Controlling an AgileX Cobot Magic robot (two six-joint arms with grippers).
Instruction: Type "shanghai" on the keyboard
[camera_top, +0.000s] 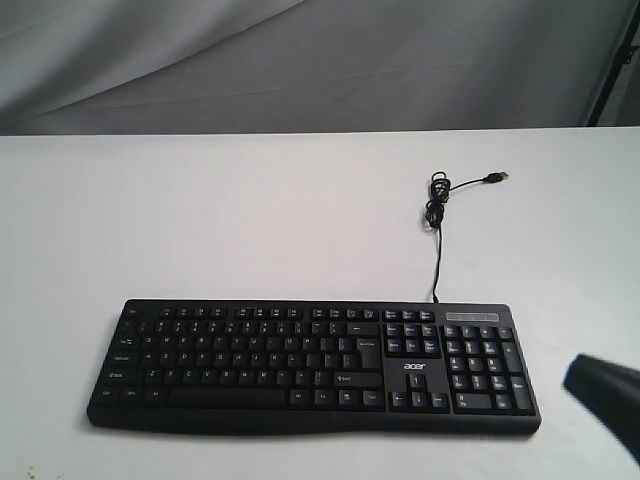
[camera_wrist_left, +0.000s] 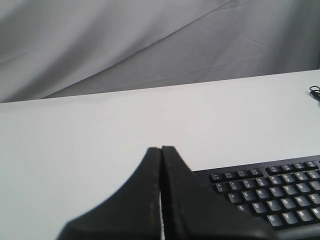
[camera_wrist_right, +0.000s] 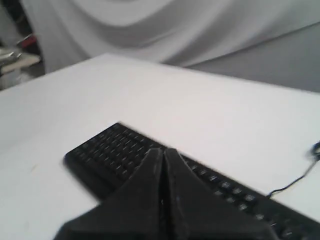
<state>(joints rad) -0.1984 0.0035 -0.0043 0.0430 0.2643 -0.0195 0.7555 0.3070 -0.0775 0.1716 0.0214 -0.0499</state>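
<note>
the keyboard (camera_top: 315, 365) is laid flat on the white table (camera_top: 250, 220), with its cable (camera_top: 437, 230) coiled behind it. the left gripper (camera_wrist_left: 161, 148) is held near the keyboard's left end, its fingers pressed together. the right gripper (camera_wrist_right: 163, 150) is likewise pressed together and is held just off the number-pad end, apart from the keys.
</note>
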